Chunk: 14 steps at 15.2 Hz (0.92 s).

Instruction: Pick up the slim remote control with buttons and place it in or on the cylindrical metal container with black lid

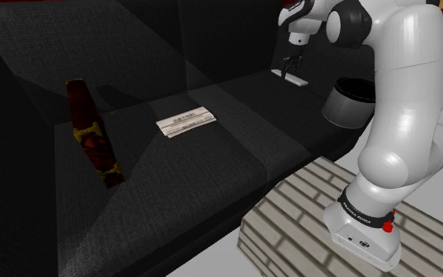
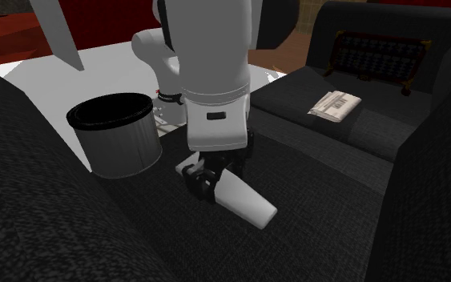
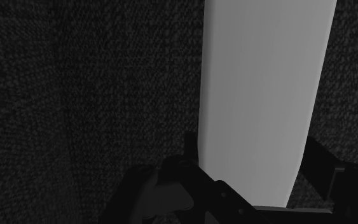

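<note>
On a black fabric sofa (image 1: 212, 173), the plain white remote (image 2: 246, 202) lies flat on the seat. The gripper (image 2: 207, 183) is clamped on its long edges around the middle, and both ends show past the hand. The black-rimmed container (image 2: 119, 140) stands near, on the second exterior view's left.

The remote (image 2: 247, 202) lies on the sofa seat (image 2: 336, 176), near the container (image 2: 119, 140).

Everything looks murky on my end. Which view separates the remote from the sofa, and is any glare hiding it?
Shoulder view: dim, the black fabric sofa swallows detail, and the plain white slim remote is a bright sliver under the black gripper. Second exterior view: best contrast, remote evenly lit, no glare. Wrist view: remote a smooth pale band with soft shading, no buttons visible.
</note>
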Motion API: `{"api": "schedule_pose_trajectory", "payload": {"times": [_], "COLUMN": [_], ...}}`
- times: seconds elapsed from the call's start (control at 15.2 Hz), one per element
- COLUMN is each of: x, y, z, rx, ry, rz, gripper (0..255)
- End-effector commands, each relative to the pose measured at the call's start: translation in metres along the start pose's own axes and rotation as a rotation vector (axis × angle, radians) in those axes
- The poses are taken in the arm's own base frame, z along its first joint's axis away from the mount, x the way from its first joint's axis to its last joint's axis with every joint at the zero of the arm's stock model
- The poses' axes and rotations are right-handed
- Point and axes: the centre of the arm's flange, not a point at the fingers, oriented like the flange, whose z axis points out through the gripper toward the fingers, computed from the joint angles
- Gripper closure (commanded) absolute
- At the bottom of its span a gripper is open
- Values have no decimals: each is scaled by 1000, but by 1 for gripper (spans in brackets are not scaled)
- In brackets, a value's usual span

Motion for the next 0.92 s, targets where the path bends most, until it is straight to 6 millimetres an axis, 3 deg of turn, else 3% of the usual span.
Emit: {"api": "schedule_pose_trajectory", "payload": {"times": [0.0,0.86], "x": [0,0], "y": [-1,-6], "z": [-11,-80], "rx": [0,0], "ry": [0,0], "rz": [0,0], "gripper": [255,255]}}
